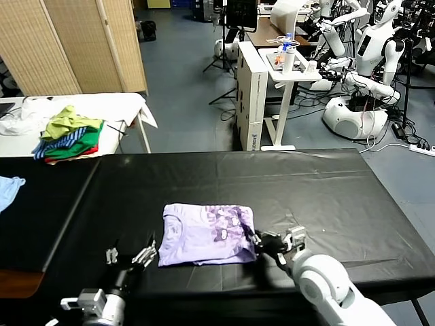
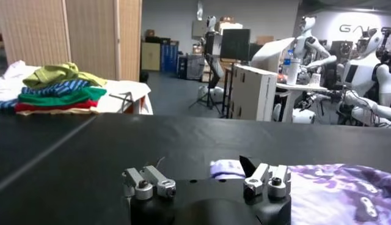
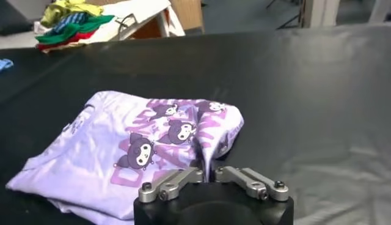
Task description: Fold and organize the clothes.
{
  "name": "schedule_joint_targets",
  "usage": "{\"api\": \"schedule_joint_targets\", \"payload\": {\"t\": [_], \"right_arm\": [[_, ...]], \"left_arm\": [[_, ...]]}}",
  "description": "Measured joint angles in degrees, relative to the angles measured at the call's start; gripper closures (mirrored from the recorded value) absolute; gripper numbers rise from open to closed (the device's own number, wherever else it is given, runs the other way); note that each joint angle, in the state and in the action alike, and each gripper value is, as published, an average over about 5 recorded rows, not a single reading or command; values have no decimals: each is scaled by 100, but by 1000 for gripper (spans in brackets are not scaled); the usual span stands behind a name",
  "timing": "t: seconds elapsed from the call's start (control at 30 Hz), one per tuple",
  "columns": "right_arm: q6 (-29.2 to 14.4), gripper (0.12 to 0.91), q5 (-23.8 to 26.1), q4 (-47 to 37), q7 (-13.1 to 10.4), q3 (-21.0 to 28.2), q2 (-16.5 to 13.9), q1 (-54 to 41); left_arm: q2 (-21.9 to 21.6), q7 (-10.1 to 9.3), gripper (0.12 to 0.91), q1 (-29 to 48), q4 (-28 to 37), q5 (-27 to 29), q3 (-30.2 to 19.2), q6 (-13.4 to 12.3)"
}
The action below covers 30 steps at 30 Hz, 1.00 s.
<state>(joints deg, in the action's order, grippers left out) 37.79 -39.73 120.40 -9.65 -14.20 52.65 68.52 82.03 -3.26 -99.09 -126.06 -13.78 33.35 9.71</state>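
The pale lavender T-shirt (image 1: 204, 233) lies folded on the black table (image 1: 326, 190), purple cartoon print up along its right part. My right gripper (image 1: 259, 242) is at the shirt's near right corner, opening to let go of a pinched ridge of the fabric; in the right wrist view the fold (image 3: 204, 160) runs up between the two fingers (image 3: 177, 182). My left gripper (image 1: 130, 257) is open and empty, just off the shirt's near left corner. In the left wrist view the shirt (image 2: 342, 189) lies beside one open finger (image 2: 259, 178).
A pile of green, yellow, striped and red clothes (image 1: 68, 136) sits on a white table at the back left. A light blue garment (image 1: 8, 189) lies at the far left edge. Other robots and desks stand behind the table.
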Motion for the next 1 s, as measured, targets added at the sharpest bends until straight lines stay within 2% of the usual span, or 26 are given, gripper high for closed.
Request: {"api": "schedule_joint_targets", "payload": {"t": [0.07, 0.27, 0.4, 0.5, 0.7, 1.0], "right_arm": [[-350, 133, 174, 12, 70, -90, -48, 95], [-1804, 119, 757, -33, 299, -509, -60, 593], [-2506, 118, 1063, -6, 403, -872, -6, 1119], [-2769, 118, 1178, 20, 411, -1134, 44, 1529], [-2940, 118, 1227, 223, 351, -1588, 64, 2260], [-3262, 118, 1528, 451, 326, -1802, 189, 3170]], "left_arm": [[14, 0, 123, -24, 11, 4, 19, -11], [-59, -1, 123, -203, -70, -25, 75, -34], [-163, 40, 123, -390, -167, -119, 115, -290], [-218, 47, 123, -532, -236, -223, 144, -401], [-377, -101, 123, -921, -482, -271, 201, -227], [-442, -120, 123, -1595, -817, -131, 189, -264]]}}
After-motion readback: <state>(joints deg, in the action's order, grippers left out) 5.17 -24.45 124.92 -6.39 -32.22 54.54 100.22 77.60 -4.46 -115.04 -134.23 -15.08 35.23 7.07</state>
